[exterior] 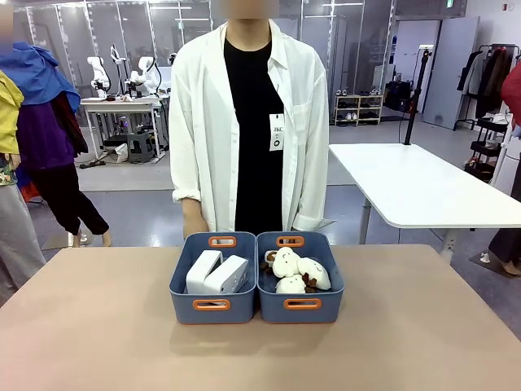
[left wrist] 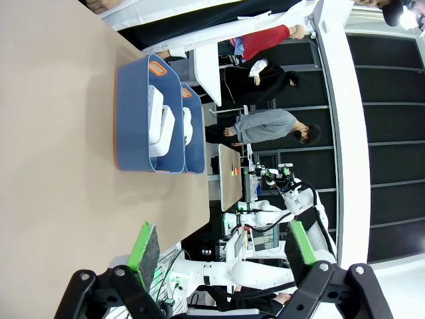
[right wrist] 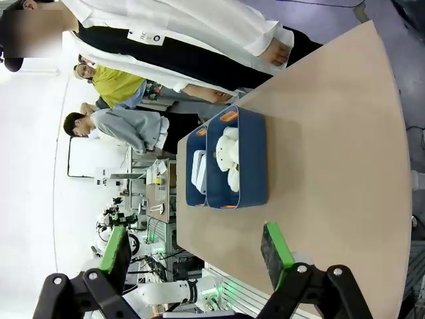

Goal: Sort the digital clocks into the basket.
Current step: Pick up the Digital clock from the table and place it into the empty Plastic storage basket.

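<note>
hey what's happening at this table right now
Nothing is being handled. Both digital clocks already lie in the left basket, and the cream plush toys fill the twin bin touching it. The left gripper and right gripper are open, back from the bins. A person stands behind the table.

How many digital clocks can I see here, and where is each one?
2. Both digital clocks are in the left basket: one clock on its left side, the other clock leaning beside it. None seems hidden.
</note>
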`<state>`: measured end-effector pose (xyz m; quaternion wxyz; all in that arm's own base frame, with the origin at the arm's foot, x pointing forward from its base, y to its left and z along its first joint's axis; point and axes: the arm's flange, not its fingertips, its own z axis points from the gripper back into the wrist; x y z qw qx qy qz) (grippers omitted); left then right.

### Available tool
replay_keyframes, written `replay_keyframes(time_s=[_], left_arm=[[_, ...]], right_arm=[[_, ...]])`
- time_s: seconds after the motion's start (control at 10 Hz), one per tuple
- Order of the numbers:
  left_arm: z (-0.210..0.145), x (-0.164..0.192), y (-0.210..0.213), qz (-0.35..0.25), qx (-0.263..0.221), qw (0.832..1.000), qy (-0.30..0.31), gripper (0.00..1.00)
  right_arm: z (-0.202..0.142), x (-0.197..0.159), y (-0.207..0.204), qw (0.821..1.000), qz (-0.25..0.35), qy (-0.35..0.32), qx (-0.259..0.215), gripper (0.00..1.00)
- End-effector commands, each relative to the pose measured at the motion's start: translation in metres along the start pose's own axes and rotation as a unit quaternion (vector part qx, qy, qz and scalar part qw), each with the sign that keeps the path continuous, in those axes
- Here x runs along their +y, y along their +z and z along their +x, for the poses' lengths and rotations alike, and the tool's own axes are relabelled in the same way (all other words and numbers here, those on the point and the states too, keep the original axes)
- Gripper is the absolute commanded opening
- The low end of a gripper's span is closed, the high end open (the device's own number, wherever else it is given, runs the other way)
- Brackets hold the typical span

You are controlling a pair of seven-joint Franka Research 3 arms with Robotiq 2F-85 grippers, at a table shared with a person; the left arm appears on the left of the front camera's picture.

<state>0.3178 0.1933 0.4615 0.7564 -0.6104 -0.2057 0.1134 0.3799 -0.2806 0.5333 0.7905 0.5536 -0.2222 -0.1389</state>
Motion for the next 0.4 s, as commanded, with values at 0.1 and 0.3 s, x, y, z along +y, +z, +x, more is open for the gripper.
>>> replay_keyframes(time_s=[0.1,0.3], left_arm=[[-0.0035,-0.0037,0.0035,0.0,0.006,1.0,0.007,0.97],[-0.0035,-0.0037,0.0035,0.0,0.006,1.0,0.007,0.97]], right_arm=[[-0.0009,0.0029,0.0017,1.0,-0.002,-0.005,0.003,1.0],[-0.0009,0.0029,0.0017,1.0,-0.002,-0.005,0.003,1.0]])
